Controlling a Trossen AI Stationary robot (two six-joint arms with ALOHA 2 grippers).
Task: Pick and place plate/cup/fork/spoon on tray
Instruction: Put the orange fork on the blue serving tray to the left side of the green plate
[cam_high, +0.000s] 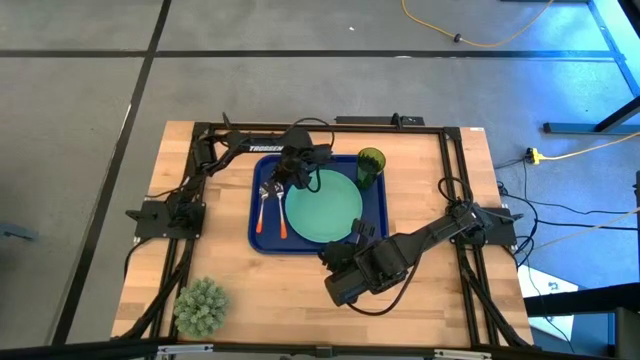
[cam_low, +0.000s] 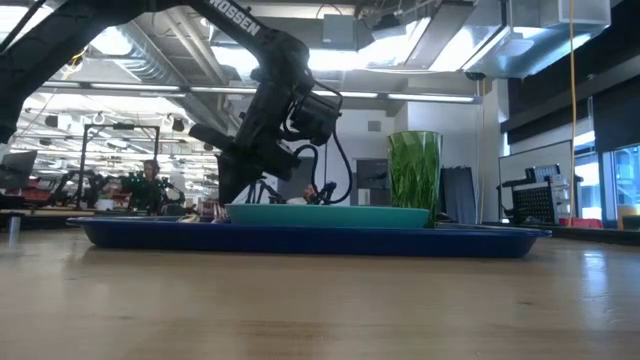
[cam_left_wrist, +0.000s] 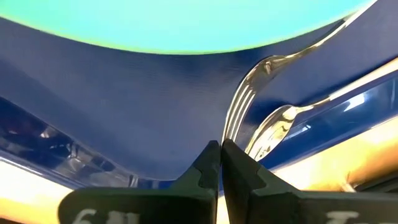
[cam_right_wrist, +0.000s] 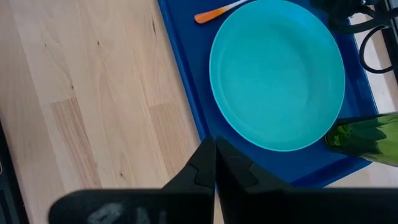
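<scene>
The dark blue tray (cam_high: 262, 238) lies mid-table. On it rest the mint-green plate (cam_high: 322, 205), the olive-green cup (cam_high: 371, 165) upright at its far right corner, and at its left side the fork (cam_high: 282, 212) next to the plate and the spoon (cam_high: 263, 210) next to the rim. My left gripper (cam_left_wrist: 221, 149) is shut, low over the tray's far left part (cam_high: 283, 178), its tips right at the fork's tines (cam_left_wrist: 239, 106), beside the spoon's bowl (cam_left_wrist: 273, 127). My right gripper (cam_right_wrist: 215, 149) is shut and empty over the tray's near rim (cam_high: 355, 235). My left gripper's shut fingertips (cam_left_wrist: 211, 155) stand right at the free ends of the fork's tines (cam_left_wrist: 229, 134), coming slanting down from the far side. I cannot tell whether they touch. The fork lies flat on the tray floor.
A spiky grey-green ball plant (cam_high: 201, 305) stands at the table's near left corner. Black frame rails (cam_high: 455, 170) run along the table's sides and far edge. Bare wood (cam_right_wrist: 93, 93) lies left of the tray and along its near side.
</scene>
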